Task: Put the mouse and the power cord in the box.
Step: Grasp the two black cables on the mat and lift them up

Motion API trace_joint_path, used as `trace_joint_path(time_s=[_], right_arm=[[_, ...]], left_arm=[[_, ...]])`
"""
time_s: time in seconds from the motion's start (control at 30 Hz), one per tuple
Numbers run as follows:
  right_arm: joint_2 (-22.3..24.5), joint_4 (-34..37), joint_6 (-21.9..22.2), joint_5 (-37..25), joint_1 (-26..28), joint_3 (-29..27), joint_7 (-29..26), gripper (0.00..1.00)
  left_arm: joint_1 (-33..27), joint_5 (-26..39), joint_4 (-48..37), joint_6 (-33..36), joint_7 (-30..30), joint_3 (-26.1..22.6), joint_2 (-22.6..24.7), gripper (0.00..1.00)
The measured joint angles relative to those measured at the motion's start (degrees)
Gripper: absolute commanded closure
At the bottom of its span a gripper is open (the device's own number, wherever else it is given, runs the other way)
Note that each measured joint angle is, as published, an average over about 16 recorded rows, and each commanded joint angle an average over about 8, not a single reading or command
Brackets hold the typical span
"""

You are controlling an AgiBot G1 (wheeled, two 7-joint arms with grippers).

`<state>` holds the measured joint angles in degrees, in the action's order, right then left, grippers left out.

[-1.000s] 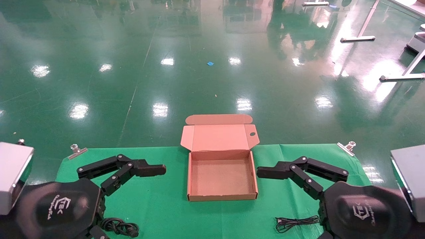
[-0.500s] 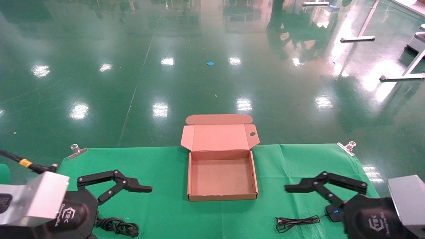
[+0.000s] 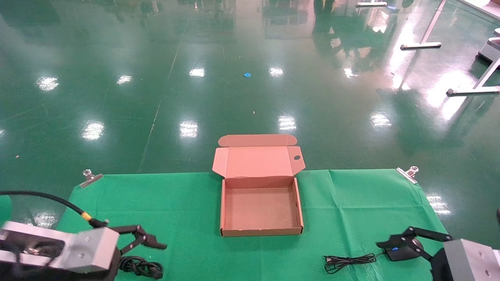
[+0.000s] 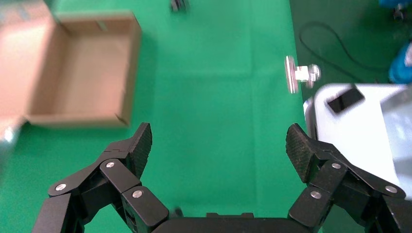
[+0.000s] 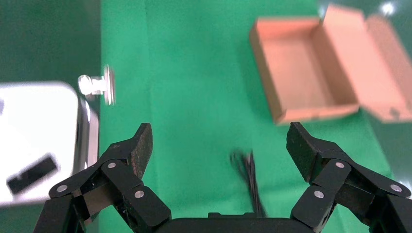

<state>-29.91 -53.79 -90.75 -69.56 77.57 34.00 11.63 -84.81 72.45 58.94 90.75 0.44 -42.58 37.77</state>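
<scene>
The brown box (image 3: 261, 232) stands open and empty mid-table, lid tilted back. The black mouse (image 3: 398, 253) lies near the front right; its thin cable (image 3: 347, 261) is bundled to its left. The thick power cord (image 3: 141, 267) is coiled at the front left. My left gripper (image 3: 146, 238) hangs open just behind the power cord. My right gripper (image 3: 410, 238) is open right over the mouse. The left wrist view shows the open left gripper (image 4: 218, 145) over bare cloth and the box (image 4: 82, 73). In the right wrist view the open right gripper (image 5: 219, 145) frames the blurred mouse cable (image 5: 248, 170), with the box (image 5: 301, 68) beyond.
A green cloth (image 3: 187, 203) covers the table, held by metal clips (image 3: 90, 176) (image 3: 408, 172) at the back corners. Beyond the back edge lies glossy green floor. A grey housing (image 4: 359, 126) sits beside the left gripper.
Both arms have drawn back from beside the box toward the table's front corners. The right arm's retreat has uncovered the mouse. Both grippers stay open.
</scene>
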Motion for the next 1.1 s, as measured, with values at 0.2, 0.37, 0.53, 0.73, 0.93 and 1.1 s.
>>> trace_joint_path(time_s=[0.2, 0.37, 0.53, 0.73, 0.93, 1.1], right_arm=[[-3.27, 8.64, 0.71, -8.05, 5.49, 5.80, 7.56, 0.00], [-7.73, 16.86, 2.55, -14.99, 10.16, 9.78, 14.42, 0.00], [-13.17, 25.31, 6.62, -20.98, 13.96, 12.69, 20.88, 0.00], [-19.90, 34.15, 14.98, -26.24, 16.32, 14.93, 27.01, 0.00], [-25.65, 40.61, 23.47, -28.85, 16.60, 15.95, 31.00, 0.00], [-29.23, 44.22, 27.86, -29.34, 16.21, 16.06, 33.15, 0.00]], left_arm=[[-3.75, 5.61, -8.87, -0.29, 5.73, -6.18, 4.28, 0.00], [-6.92, 10.44, -17.35, -0.89, 11.12, -10.42, 8.53, 0.00], [-9.47, 14.79, -26.30, -2.38, 16.44, -13.58, 12.99, 0.00], [-11.31, 19.12, -36.48, -6.87, 21.91, -16.07, 18.11, 0.00], [-11.85, 22.15, -44.50, -14.35, 25.81, -17.39, 22.27, 0.00], [-11.75, 23.48, -49.05, -20.17, 27.93, -17.83, 24.63, 0.00]])
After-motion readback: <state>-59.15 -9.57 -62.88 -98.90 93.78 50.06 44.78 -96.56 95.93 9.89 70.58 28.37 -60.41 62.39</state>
